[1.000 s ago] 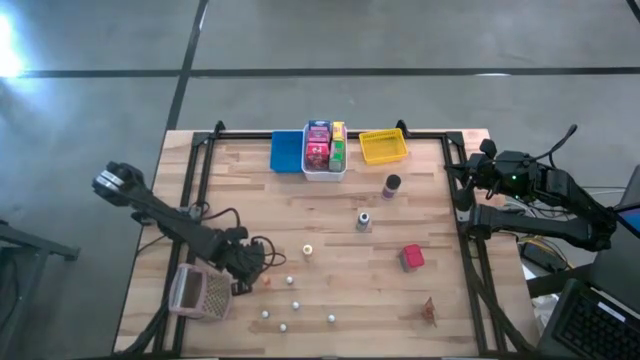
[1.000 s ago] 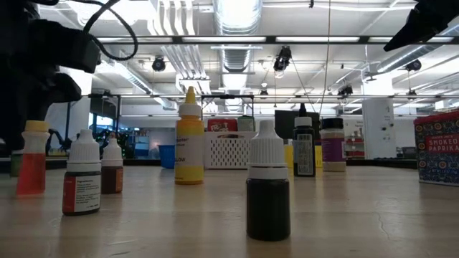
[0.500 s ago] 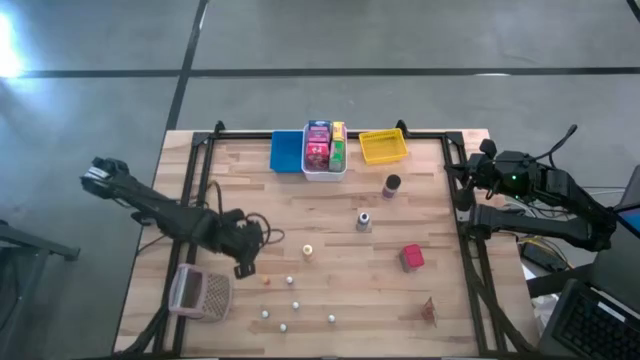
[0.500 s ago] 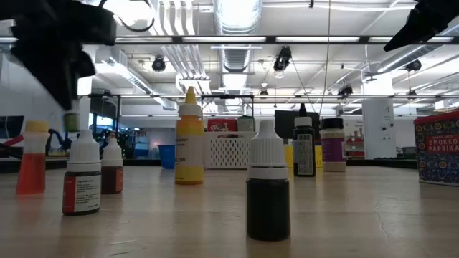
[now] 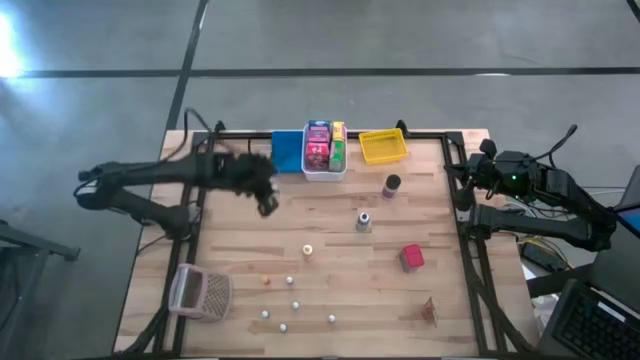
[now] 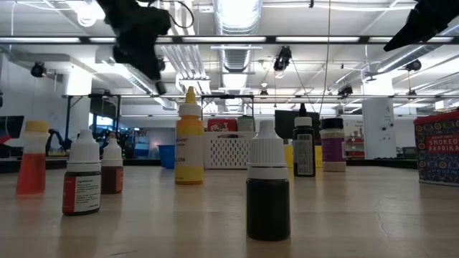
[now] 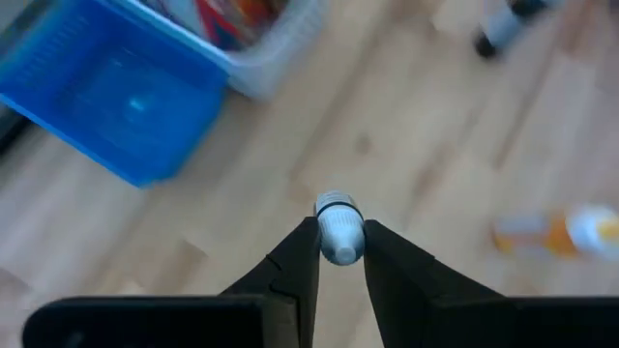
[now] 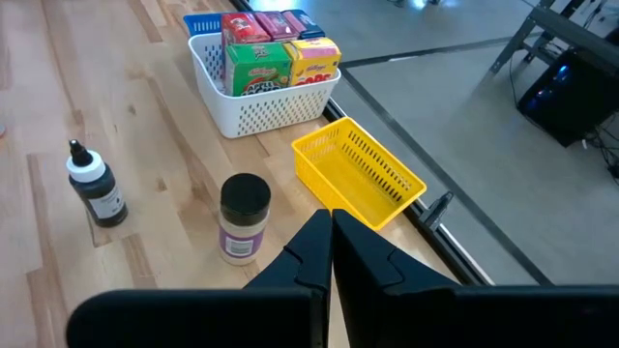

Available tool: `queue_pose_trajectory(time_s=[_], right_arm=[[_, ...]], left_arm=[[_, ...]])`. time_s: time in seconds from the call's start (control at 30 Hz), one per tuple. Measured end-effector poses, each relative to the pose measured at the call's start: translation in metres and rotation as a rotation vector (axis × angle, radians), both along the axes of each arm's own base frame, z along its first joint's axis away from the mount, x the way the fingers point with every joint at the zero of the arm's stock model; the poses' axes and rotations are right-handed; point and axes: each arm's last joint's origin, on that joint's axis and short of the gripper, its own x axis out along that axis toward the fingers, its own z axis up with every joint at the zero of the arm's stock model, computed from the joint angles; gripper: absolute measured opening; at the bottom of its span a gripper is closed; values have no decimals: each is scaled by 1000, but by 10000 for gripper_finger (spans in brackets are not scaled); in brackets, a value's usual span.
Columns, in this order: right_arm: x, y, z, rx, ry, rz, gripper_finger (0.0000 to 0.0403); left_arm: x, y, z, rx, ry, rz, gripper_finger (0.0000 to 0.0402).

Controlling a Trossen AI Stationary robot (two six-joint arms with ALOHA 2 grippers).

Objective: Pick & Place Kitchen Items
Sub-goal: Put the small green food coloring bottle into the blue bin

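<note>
White-capped small bottle [image 7: 338, 230] is clamped, we note, in the left gripper [image 5: 266, 203], upper centre-left; right gripper [image 8: 330, 235] sits closed, empty.

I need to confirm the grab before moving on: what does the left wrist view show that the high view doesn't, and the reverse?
Only the left wrist view shows the left gripper shut on a small white-capped bottle, and an orange bottle standing upright.

Only the high view shows the whole table: the right gripper parked at the right edge, the yellow bin, the red box and the mesh basket.

Both show the blue bin and the white bin beside it.
</note>
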Motion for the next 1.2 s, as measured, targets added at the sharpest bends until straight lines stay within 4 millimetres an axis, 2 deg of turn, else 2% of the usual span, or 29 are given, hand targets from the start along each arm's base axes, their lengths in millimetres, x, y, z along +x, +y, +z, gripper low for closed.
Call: queue_pose_trajectory(time_s=[0.17, 0.47, 0.63, 0.83, 1.2], right_arm=[[0, 0, 0, 0, 0, 0, 8], [0, 0, 0, -1, 1, 0, 8], [0, 0, 0, -2, 1, 1, 8], [0, 0, 0, 0, 0, 0, 8], [0, 0, 0, -2, 1, 1, 8]], left_arm=[[10, 47, 17, 15, -42, 53, 80], [38, 119, 14, 20, 25, 61, 80], [46, 152, -2, 21, 89, 76, 80], [43, 185, -28, -20, 149, 119, 80], [56, 223, -68, -35, 181, 91, 80]])
